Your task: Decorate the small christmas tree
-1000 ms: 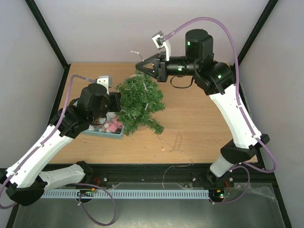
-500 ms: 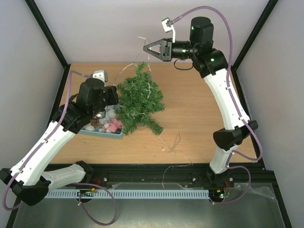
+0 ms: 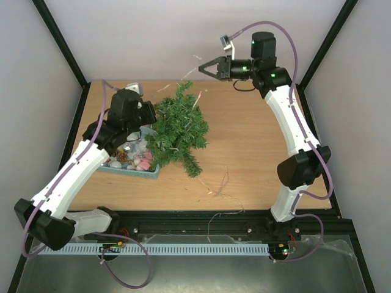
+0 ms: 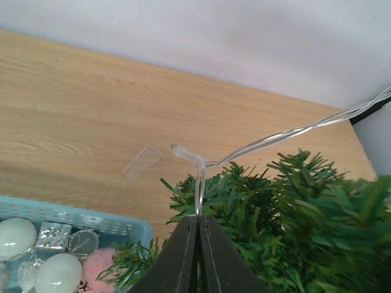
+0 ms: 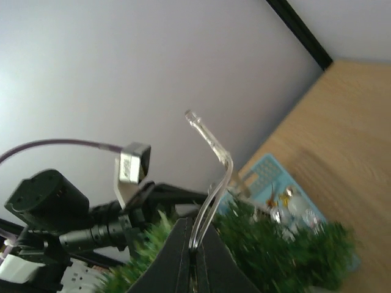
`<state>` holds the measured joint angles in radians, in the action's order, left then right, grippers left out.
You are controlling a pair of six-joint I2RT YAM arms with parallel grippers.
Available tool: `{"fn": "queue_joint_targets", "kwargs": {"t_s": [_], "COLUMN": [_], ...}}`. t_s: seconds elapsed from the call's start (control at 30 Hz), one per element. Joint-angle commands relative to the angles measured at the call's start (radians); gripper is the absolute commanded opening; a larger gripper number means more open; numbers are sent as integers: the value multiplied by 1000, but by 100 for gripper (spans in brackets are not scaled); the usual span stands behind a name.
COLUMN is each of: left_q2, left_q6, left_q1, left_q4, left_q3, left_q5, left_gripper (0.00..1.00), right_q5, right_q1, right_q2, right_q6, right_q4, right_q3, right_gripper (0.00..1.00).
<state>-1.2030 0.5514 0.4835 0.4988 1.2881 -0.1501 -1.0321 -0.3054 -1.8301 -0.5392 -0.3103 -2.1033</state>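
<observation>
So both arms have hold of the same thin clear plastic wire [image 4: 269,141], which I'm guessing is a string of tiny lights. The left gripper [image 4: 197,227] is clamped tight on it with the jaws pressed together. It's right at the edge of the dark green bristly small christmas tree [image 3: 178,127], with needles touching or nearly touching the fingertips on the right side. The right gripper [image 5: 194,231] is pinched on the wire's other stretch, and a short kinked end pokes up past its tips. It sits high up, past the tree's tip toward the back wall, with the tree below it and well apart. My read is that the left one pins the wire at the branches as an anchor while the right one holds it up off the needles, so it can be draped without snagging. The teal plastic mesh basket [image 3: 133,168] of white and silver ornaments sits just under and left of the left gripper, snug against the tree. The tree itself looks tipped over on the wooden table [image 3: 256,152].
</observation>
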Motion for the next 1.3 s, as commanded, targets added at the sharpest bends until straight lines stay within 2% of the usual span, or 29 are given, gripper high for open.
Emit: {"fn": "queue_joint_targets", "kwargs": {"t_s": [0.0,0.4,0.53,0.63,0.73,0.83,0.93,1.13,1.27], "left_q2": [-31,-33,-33,-30,-21,-11,-7,14,36], "left_q6": [-13,-26,-34,-37,-42,-45,-51,-59,-64], "left_q1": [-12,-39,-45,-55,-67,-80,-90,-109,-128], "left_q4": [-56,-75,-71,-67,-62,-59,-50,-41,-30], "left_q3": [-31,-77,-79,-78,-75,-71,-58,-46,-39], "left_q5": [52,84,80,79,84,96,106,120,127], "left_gripper": [2,4,8,13,22,31,40,53,57], "right_q5": [-65,-80,-103,-91,-39,77,272,452,538], "right_q1": [4,1,-22,-44,-52,-55,-62,-76,-177], "right_q2": [87,321,366,378,392,407,430,529,586], "right_q6": [6,-1,-2,36,92,148,201,198,182], "right_q4": [6,87,77,4,-111,-251,-410,-470,-456], "right_q3": [148,640,676,660,636,606,592,636,659], "right_gripper": [1,1,3,12,20,26,43,44,48]}}
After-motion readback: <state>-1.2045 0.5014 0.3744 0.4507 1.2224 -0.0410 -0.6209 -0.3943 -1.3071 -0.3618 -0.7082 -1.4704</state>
